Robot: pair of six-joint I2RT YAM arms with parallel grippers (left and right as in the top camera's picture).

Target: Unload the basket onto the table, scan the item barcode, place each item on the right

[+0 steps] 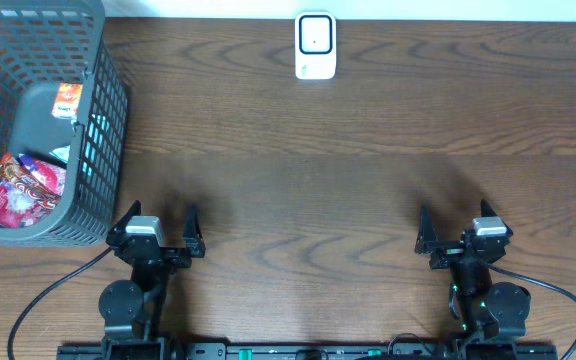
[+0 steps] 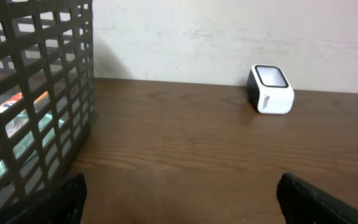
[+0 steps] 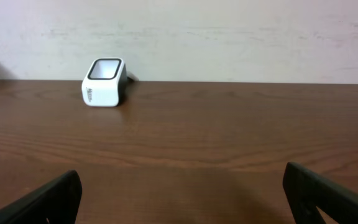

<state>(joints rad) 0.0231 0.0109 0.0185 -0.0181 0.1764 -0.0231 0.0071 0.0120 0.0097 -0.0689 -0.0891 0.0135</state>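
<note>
- Our left gripper (image 1: pixel 161 222) and our right gripper (image 1: pixel 455 225) are both raised at the near edge of the table (image 1: pixel 318 170). Their fingers are spread wide and hold nothing.
- The things we could scan lie in the grey basket (image 1: pixel 110 110) at the far left. We see a red packet (image 1: pixel 23 190) and a small orange and white pack. We cannot tell which one is meant, so we may pick the wrong one.
- The grey basket has tall walls. If we reach in from the side, our left gripper may bump the rim and push or tip it.
- The red packet looks soft and shiny. We think it may slip out of our fingers. It may also crumple, so the barcode bends.
- We cannot see any barcode from here. If it faces away when we lift the item, nothing gets read and we have to turn it.
- The white scanner (image 1: pixel 315 46) stands at the far edge, in the middle, well apart from the grey basket. It looks small and light. If we swing the item too close, we may knock it over or shove it.
- If both grippers go to the middle together, they may hit each other.
</note>
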